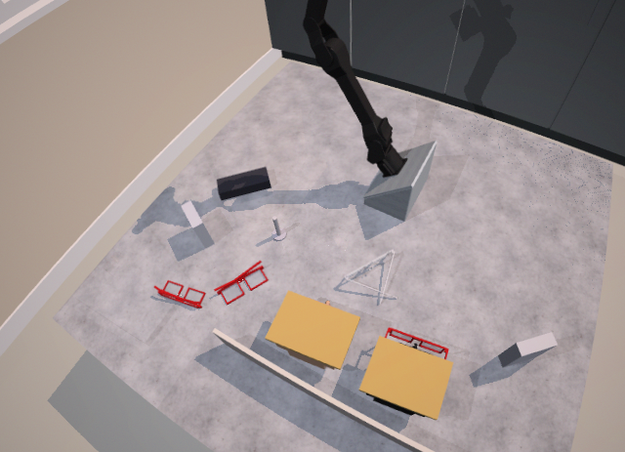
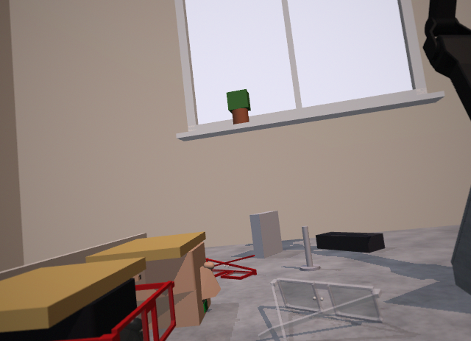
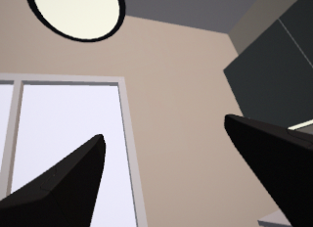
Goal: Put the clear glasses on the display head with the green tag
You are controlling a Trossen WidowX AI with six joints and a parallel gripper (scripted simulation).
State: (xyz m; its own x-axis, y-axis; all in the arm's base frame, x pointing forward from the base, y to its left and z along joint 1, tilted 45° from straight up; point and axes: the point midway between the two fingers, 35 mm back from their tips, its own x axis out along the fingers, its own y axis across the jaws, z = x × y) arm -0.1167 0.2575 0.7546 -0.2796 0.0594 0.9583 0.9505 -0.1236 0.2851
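The clear glasses (image 1: 369, 264) (image 2: 322, 292) lie on the floor in front of the two heads, temples opened out and crossing each other. The head with the green tag (image 2: 205, 305) is tan with a flat yellow top (image 1: 312, 330) (image 2: 151, 247); its nose (image 2: 210, 286) faces the clear glasses and it wears nothing. The other head (image 1: 406, 377) (image 2: 57, 280) is black under a yellow top and wears red glasses (image 1: 418, 342) (image 2: 146, 307). My gripper (image 3: 165, 130) is open and empty, raised well away from the glasses; the top and exterior views do not show its fingers.
Two more red glasses (image 1: 179, 298) (image 1: 239, 276) lie left of the heads. A thin post (image 1: 276, 226) (image 2: 307, 250), a black case (image 1: 243, 184) (image 2: 348, 241) and grey blocks (image 1: 202, 232) (image 2: 266, 234) (image 1: 534, 344) stand around. A long rail (image 1: 312, 387) runs behind the heads. The arm rises from a grey wedge (image 1: 389, 205).
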